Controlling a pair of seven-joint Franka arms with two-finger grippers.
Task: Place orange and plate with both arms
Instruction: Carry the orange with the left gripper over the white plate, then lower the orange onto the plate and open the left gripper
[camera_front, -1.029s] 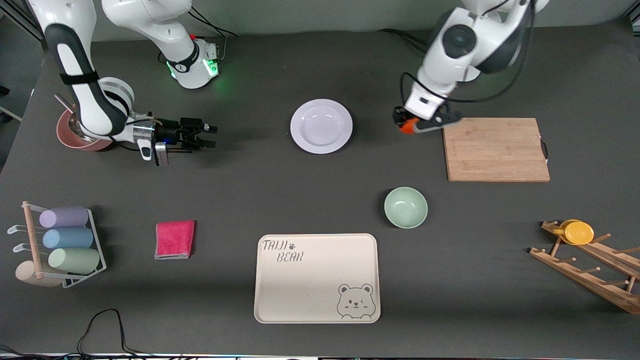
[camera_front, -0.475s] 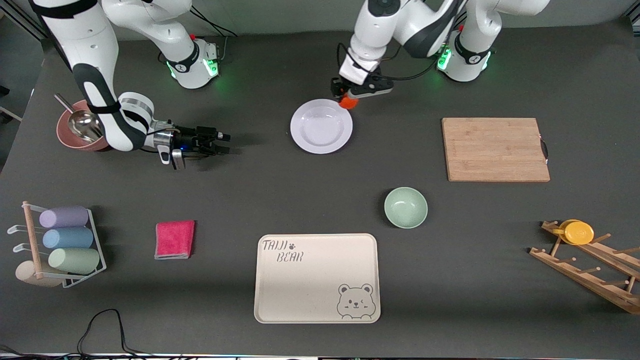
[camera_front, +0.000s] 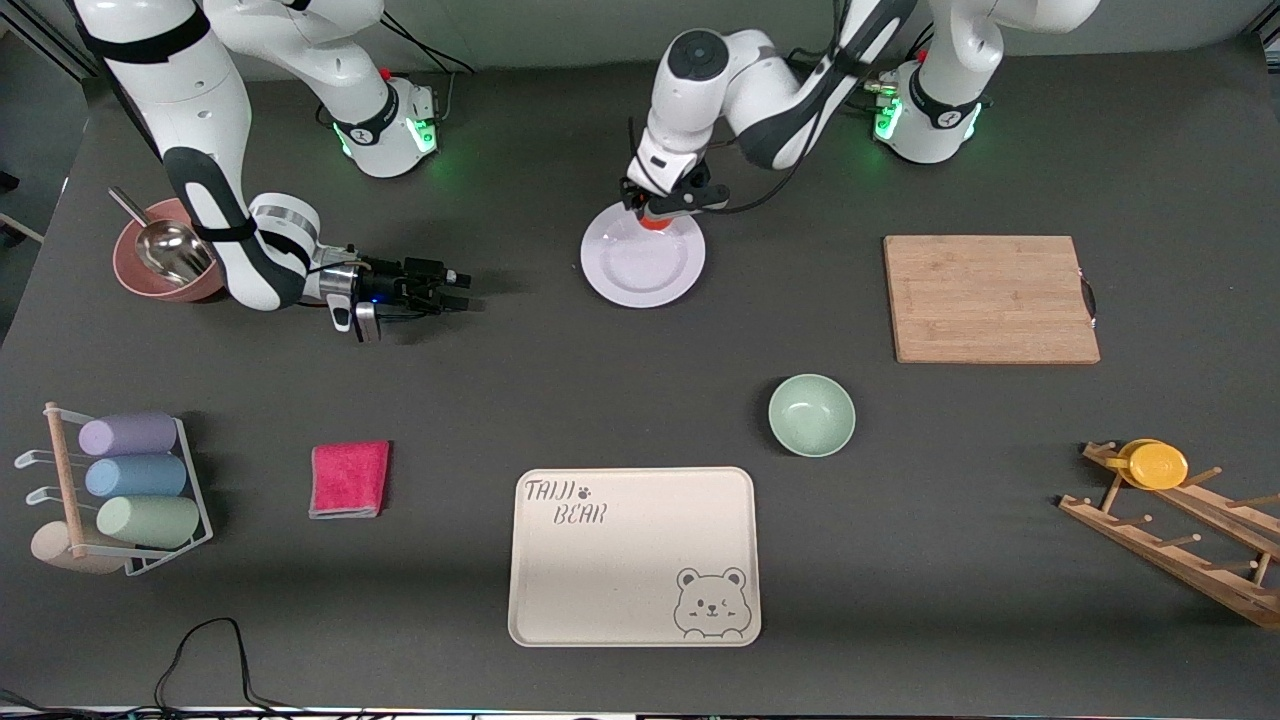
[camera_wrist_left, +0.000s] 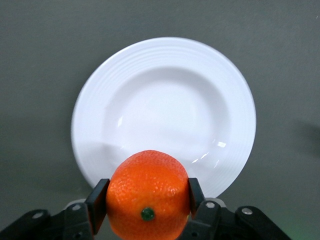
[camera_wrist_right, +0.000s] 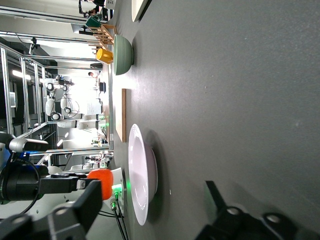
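Observation:
The pale lavender-white plate (camera_front: 640, 262) lies on the dark table in the middle, toward the robots' bases. My left gripper (camera_front: 655, 213) is shut on the orange (camera_front: 655, 221) and holds it over the plate's rim on the base side. In the left wrist view the orange (camera_wrist_left: 148, 194) sits between both pads, with the plate (camera_wrist_left: 165, 107) below it. My right gripper (camera_front: 455, 287) is open and empty, low over the table beside the plate toward the right arm's end, pointing at it. The right wrist view shows the plate (camera_wrist_right: 140, 172) edge-on and the orange (camera_wrist_right: 101, 182) above it.
A mint-green bowl (camera_front: 811, 414) and a cream bear tray (camera_front: 632, 557) lie nearer the camera. A wooden cutting board (camera_front: 990, 298) and a wooden rack with a yellow cup (camera_front: 1157, 465) are at the left arm's end. A red bowl with scoop (camera_front: 160, 262), pink cloth (camera_front: 349, 479) and cup rack (camera_front: 125, 489) are at the right arm's end.
My left gripper has carried the orange from beside the cutting board to over the plate's rim. My right gripper has moved along the table toward the plate.

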